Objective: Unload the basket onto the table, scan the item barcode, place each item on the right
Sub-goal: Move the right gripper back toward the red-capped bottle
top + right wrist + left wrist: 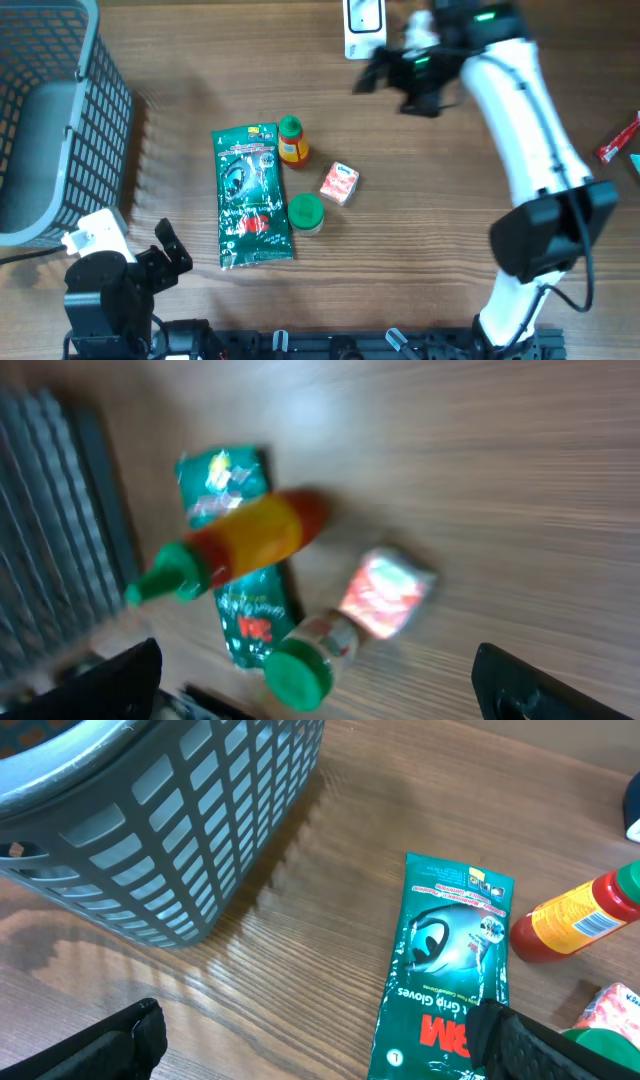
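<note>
Spanning every view, the brown wood-grain table point(450, 210) holds a grey slatted plastic basket point(60, 110) at its left edge. Both arms are empty: the right gripper point(372, 72) hangs wide open near a white boxy device point(363, 25), probably the scanner, at the far edge. The left gripper point(172, 250) is also spread, near the basket. The goods lie well apart from both, mid-table: a flat green foil glove packet point(250, 195), an orange sauce bottle with a green cap point(291, 140) touching it, a small green-lidded jar point(305, 213) and a little red-and-white carton point(340, 184). I judge nothing is picked yet; next, one arm must choose and grasp an item.
</note>
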